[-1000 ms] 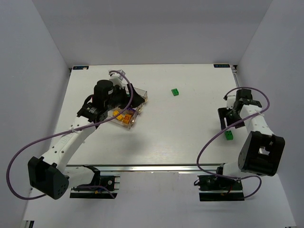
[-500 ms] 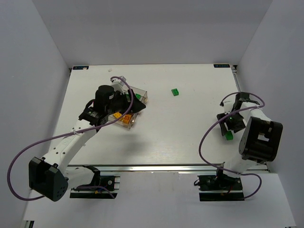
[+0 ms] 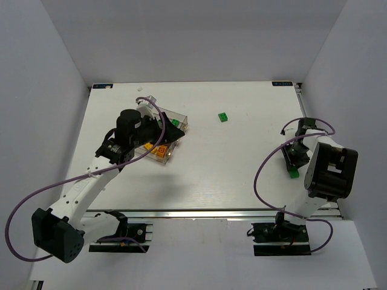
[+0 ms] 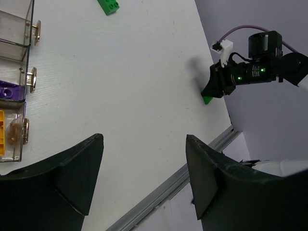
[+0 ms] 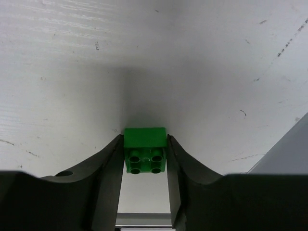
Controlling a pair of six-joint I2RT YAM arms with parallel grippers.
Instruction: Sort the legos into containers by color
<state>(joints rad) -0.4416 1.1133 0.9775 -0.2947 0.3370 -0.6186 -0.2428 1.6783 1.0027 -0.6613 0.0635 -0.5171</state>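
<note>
The clear stepped containers (image 3: 181, 123) stand at the left middle of the table, with yellow and orange legos (image 3: 158, 151) in the near bin. In the left wrist view a purple brick (image 4: 9, 90) and a yellow brick (image 4: 2, 130) lie in the bins (image 4: 17, 48). My left gripper (image 3: 172, 134) hangs over the bins, open and empty (image 4: 144, 137). One green brick (image 3: 224, 117) lies loose at the far middle (image 4: 109, 6). My right gripper (image 3: 294, 160) is down at the table, shut on another green brick (image 5: 145, 149), a finger touching each side (image 3: 292, 173).
The table's right edge and metal rail (image 3: 302, 121) run close beside my right gripper. The front rail (image 4: 192, 163) lies below my left gripper. White walls enclose the table on three sides.
My right arm has folded back and its gripper has come down around the green brick near the right edge. My left arm has shifted slightly over the bins.
</note>
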